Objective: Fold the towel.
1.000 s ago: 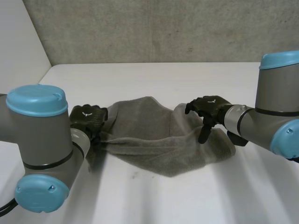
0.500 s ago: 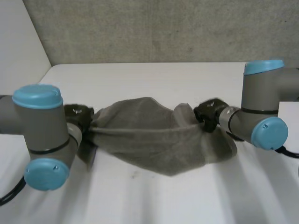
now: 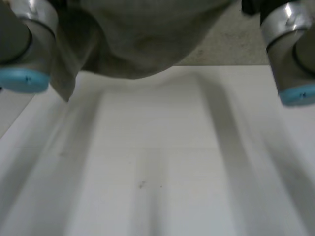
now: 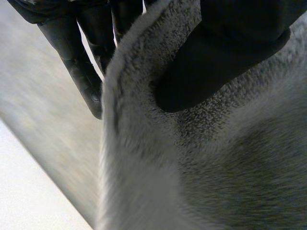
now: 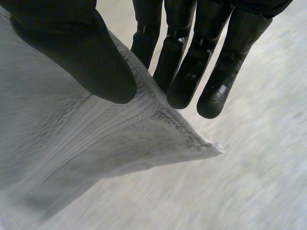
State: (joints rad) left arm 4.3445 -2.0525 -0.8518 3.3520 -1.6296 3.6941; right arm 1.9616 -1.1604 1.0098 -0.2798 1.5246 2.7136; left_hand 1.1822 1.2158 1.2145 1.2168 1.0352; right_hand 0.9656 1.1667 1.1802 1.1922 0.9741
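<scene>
Towel (image 3: pixel 133 44) hangs in the air above the tabletop (image 3: pixel 162 162), sagging between the arms. Left robot hand (image 4: pixel 225 52) pinches an edge between thumb and fingers; right robot hand (image 5: pixel 81 62) pinches a corner likewise. No fold made yet, by the look; laying out and folding remain

Free room over white table (image 3: pixel 157 162) beneath hanging towel (image 3: pixel 138 39) — left arm (image 3: pixel 22 44), right arm (image 3: pixel 290 54) flanking
</scene>
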